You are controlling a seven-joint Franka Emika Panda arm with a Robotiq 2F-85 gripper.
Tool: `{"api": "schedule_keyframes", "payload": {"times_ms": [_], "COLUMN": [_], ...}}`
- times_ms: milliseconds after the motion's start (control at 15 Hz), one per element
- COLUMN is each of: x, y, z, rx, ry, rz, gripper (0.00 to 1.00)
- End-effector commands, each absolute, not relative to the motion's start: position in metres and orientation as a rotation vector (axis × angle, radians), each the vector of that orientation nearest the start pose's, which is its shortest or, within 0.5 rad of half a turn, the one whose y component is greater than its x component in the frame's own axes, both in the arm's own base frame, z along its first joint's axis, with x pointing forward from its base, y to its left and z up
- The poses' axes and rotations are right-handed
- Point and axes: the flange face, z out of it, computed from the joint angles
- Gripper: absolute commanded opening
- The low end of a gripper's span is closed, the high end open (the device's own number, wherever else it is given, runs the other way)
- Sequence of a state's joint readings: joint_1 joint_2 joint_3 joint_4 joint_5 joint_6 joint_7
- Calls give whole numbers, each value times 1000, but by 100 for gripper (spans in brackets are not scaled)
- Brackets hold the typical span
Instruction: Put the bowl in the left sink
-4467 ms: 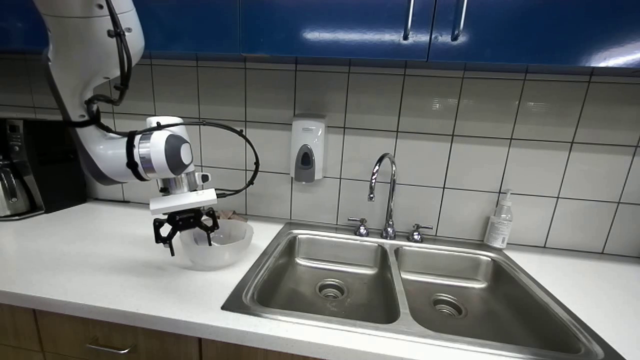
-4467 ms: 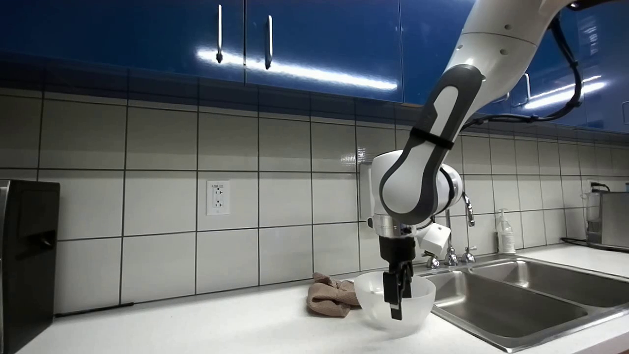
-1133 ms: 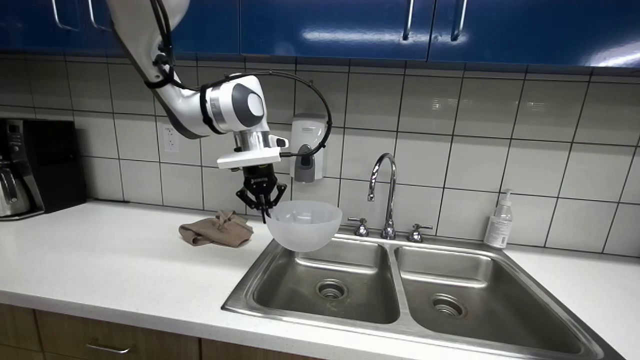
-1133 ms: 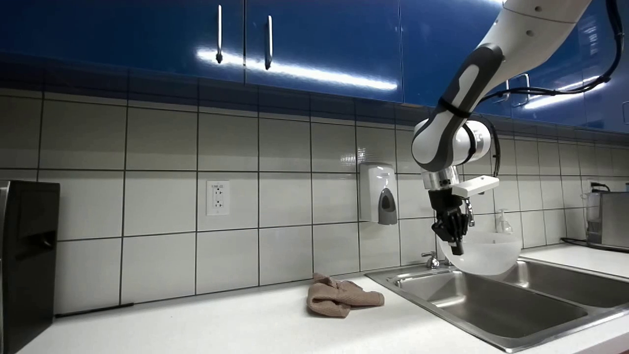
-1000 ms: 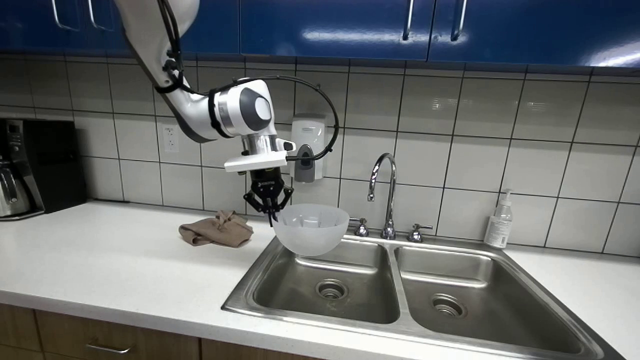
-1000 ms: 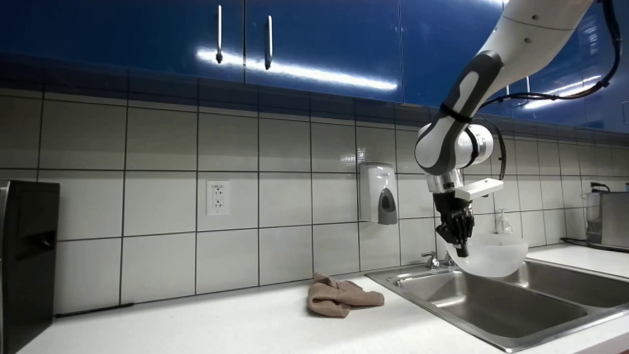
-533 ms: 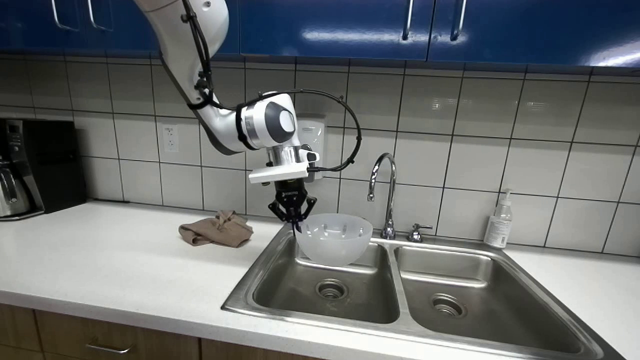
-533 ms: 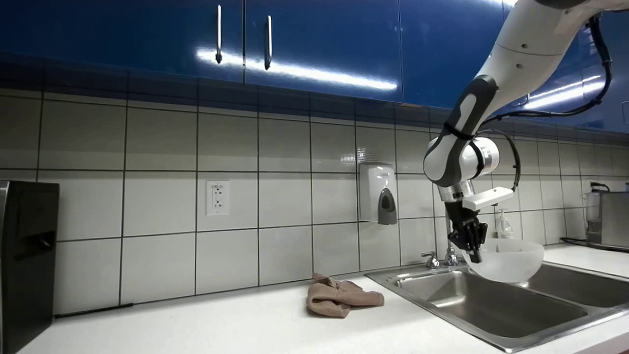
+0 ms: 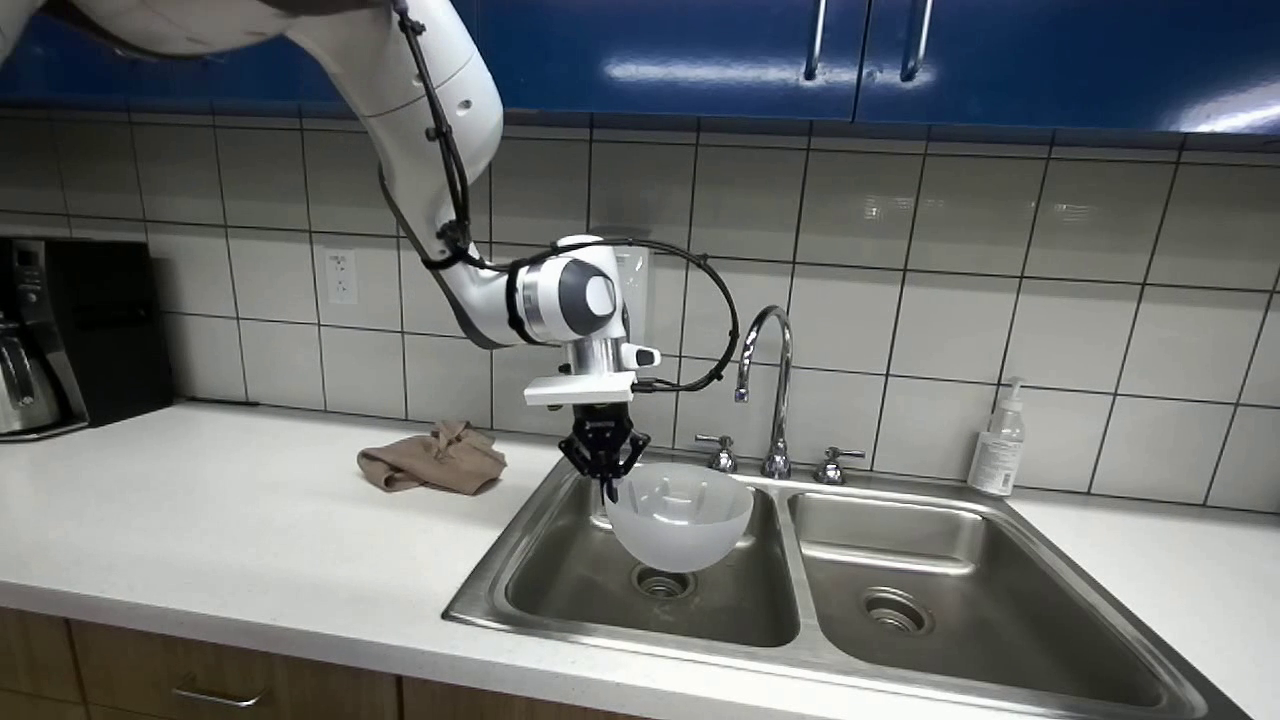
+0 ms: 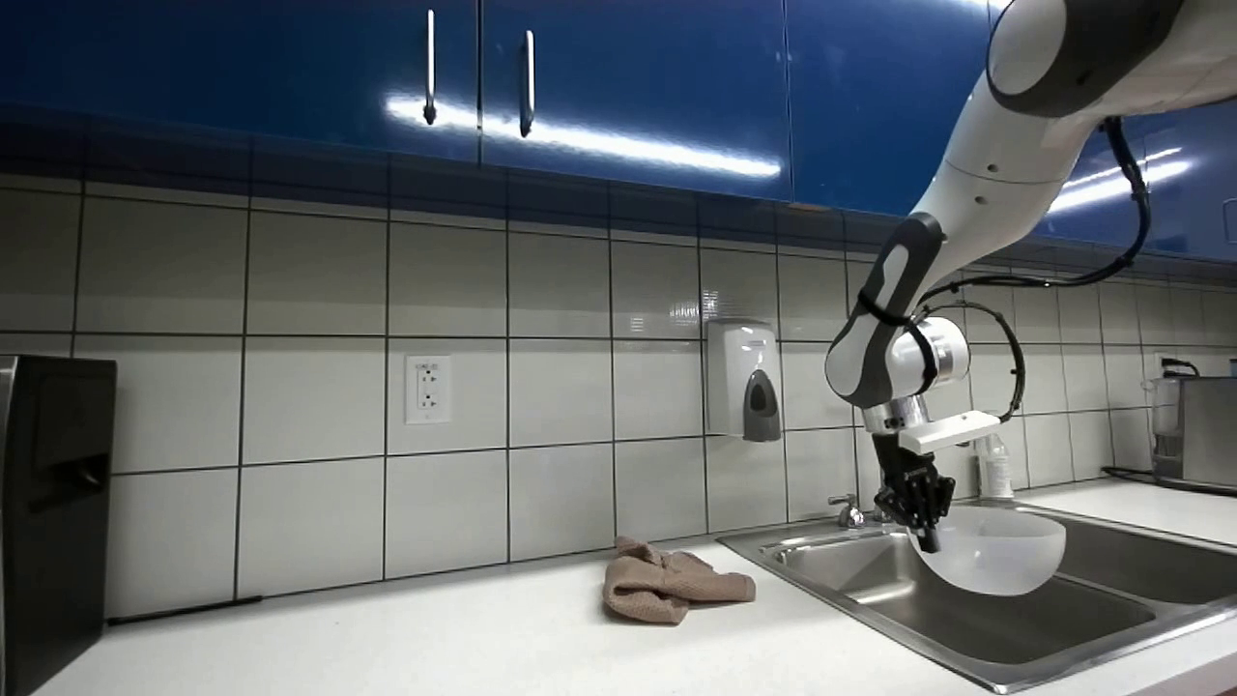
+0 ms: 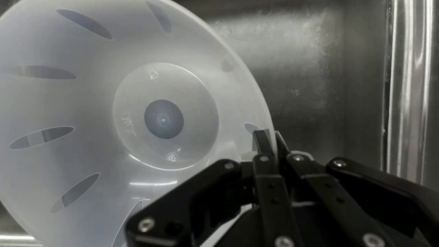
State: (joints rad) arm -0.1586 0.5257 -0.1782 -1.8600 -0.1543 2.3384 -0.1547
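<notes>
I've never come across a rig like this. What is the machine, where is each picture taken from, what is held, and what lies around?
The machine is one robot arm, steered by a person. Both exterior views look on from outside the robot; the wrist view is taken from the arm's own wrist, looking down into a bowl. The black gripper is closed on one side of that translucent bowl: its rim runs between the two fingertips, and the bowl is held over the left sink. On the counter lies a brown cloth, and a coffee maker stands farther along.
</notes>
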Motion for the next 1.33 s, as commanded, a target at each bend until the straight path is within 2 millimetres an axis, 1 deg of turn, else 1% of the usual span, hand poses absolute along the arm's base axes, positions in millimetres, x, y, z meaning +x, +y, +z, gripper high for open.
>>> {"api": "schedule_keyframes", "payload": {"times_ms": [0, 400, 600, 1000, 1200, 1267], "x": [627, 649, 658, 666, 667, 667], "y": [-219, -228, -228, -222, -221, -221], "z": [213, 176, 160, 130, 121, 120], "rx": [-3296, -3297, -3302, -3301, -3303, -3309], "ry": [148, 181, 175, 178, 174, 168], "rz": [117, 97, 94, 106, 114, 117], "gripper": [1, 1, 1, 1, 1, 30]}}
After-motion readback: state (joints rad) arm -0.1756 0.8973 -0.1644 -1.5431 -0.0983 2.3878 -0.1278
